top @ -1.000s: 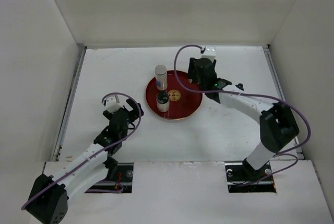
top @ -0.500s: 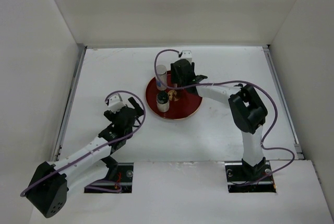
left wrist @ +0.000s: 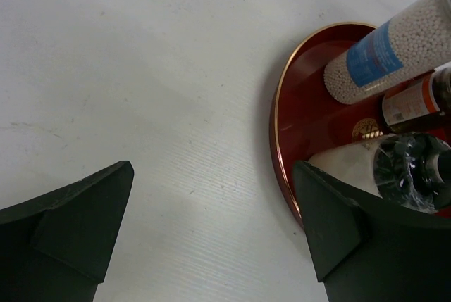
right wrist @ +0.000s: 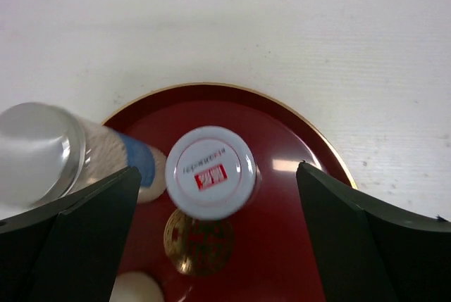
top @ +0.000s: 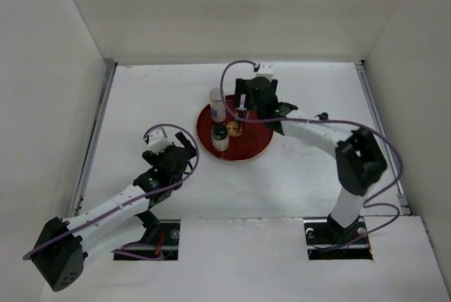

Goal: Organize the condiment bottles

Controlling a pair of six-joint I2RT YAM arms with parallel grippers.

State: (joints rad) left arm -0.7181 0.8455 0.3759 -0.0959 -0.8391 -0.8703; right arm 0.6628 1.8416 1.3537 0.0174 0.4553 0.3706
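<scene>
**Top view and 2 wrist views.** All 3 condiment bottles are seen upright on the red plate (top: 257,148), which lies on the bench (top: 155,98) at the centre of the top view. The tall cylinder (top: 217,103) is placed at the plate's upper-left rim. The brown jar (right wrist: 210,172) is seen just beside it, above the gold emblem (right wrist: 201,242) in the right wrist view. The dark-capped bottle (top: 220,135) is placed at the plate's lower left.

The right gripper (right wrist: 218,168) is held over the jar, its jaws spread wide on either side of the white lid, with nothing grasped. The left gripper (left wrist: 213,165) is held low over bare bench to the left of the plate, its jaws likewise spread and empty.

All 3 containers are judged rigid, light and smooth-walled. The cylinder, being tall and narrow, is judged easily toppled and is best taken at mid-body. The jar is best taken across its wall below the lid. Little clearance is seen between neighbours, so contact on approach is judged a risk.
</scene>
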